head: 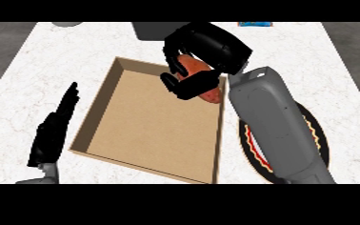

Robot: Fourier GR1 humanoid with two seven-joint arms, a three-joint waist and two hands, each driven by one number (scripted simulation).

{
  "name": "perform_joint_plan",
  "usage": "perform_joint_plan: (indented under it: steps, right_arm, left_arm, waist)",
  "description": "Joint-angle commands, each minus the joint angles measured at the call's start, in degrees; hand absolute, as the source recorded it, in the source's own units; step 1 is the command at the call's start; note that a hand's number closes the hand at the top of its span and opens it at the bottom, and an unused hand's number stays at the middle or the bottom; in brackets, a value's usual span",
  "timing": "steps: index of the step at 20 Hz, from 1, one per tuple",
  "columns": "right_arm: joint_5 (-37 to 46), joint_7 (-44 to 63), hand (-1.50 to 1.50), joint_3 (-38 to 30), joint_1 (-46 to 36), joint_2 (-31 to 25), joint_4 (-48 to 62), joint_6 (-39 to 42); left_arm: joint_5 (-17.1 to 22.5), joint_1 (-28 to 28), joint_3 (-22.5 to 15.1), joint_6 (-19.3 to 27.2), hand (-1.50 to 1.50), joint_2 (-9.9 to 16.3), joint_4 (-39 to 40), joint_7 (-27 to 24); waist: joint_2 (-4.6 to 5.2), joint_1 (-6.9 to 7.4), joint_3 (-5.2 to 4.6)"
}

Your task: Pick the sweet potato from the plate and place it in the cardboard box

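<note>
My right hand point(207, 47) hangs over the far right corner of the cardboard box point(98, 119), its fingers curled round the orange-red sweet potato point(191, 66). The potato's lower end point(212, 95) pokes out below the fingers, just above the box's right wall. The dark plate point(318, 133) with a red and cream rim lies right of the box, largely hidden under my right forearm point(274, 124). Left of the box, my left hand point(55, 126) rests open with its fingers straight, pointing away from me.
A dark grey object point(153, 30) stands just behind the box at the counter's far side. A grey round thing point(67, 24) shows at the far left edge and a blue item point(255, 24) at the far right edge. The counter point(42, 66) is white marble.
</note>
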Motion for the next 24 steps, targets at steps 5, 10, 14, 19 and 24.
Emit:
perform_joint_plan:
  steps: [5,10,14,19,24]
  right_arm:
    - [-2.26,5.74,1.5,12.68,-5.84,2.27,11.77,-8.85]
    - [-5.57,5.71,1.5,24.11,-6.6,2.3,21.73,-21.85]
    - [-13.46,7.36,-1.5,28.5,-8.2,2.31,26.83,-24.89]
    - [-22.14,4.27,-1.5,31.55,-11.09,2.31,31.58,-29.55]
    - [-30.76,1.42,-1.5,23.13,-9.51,2.31,29.05,-33.77]
  left_arm:
    - [-0.67,0.21,-0.55,-0.18,0.0,-0.51,1.25,-1.17]
    - [0.42,-2.26,0.77,-1.59,0.0,0.96,3.02,-2.3]
    - [-0.94,-0.52,-1.16,0.03,0.0,-1.42,1.82,-2.73]
    - [-0.44,-2.4,-1.22,-1.58,0.0,-0.37,-0.78,1.06]
    - [-1.06,-2.55,-0.68,-0.54,0.0,-0.39,-0.54,1.27]
  waist:
    - [0.18,0.66,-0.01]
    - [0.48,1.83,-0.03]
    - [0.44,1.95,-0.01]
    - [0.62,2.75,0.0]
    - [0.59,2.25,0.06]
